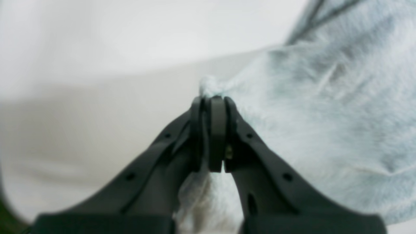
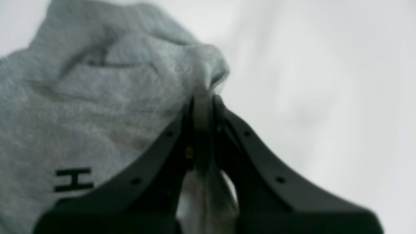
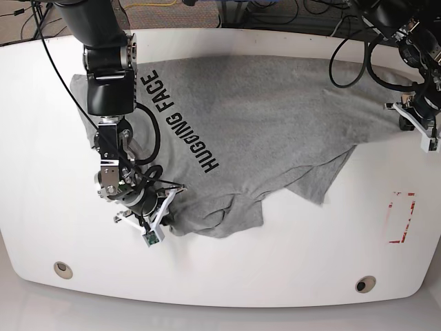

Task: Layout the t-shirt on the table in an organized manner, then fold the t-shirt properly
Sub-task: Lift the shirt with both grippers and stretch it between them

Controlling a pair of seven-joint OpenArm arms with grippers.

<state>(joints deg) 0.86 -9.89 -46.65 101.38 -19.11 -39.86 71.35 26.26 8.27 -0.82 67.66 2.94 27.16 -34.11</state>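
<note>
1. A wide white table [image 3: 227, 276] with curved edges is seen from above; two round grommet holes [image 3: 63, 269] are set near its front edge, and a red-outlined rectangle [image 3: 401, 218] is marked just below and inward of the left hand. Beyond the far edge, carpet and loose cables [image 3: 275, 17] are visible.

2. The t-shirt [image 3: 262, 124] – heather grey, short-sleeved – is spread across the table between the two hands, unevenly, with rumpled folds along its near edge. Black block lettering [image 3: 185, 124] reading "HUGGING FACE" runs diagonally, just above and beside the right hand.

3. The right hand [image 2: 203, 97] is closed, and a bunched fold of grey fabric is pinched between its fingertips; cloth is also seen hanging down between the fingers [image 2: 156, 152]. In the wrist view a black letter is printed on the cloth to one side of the hand.

4. The left hand [image 1: 213, 99] is likewise closed on the t-shirt – a small tuft of fabric is squeezed out above the tips, and the cloth spreads away to one side of it. In the base view this hand [image 3: 417, 121] is held at the garment's far end, well apart from the right hand [image 3: 153, 219].
</note>
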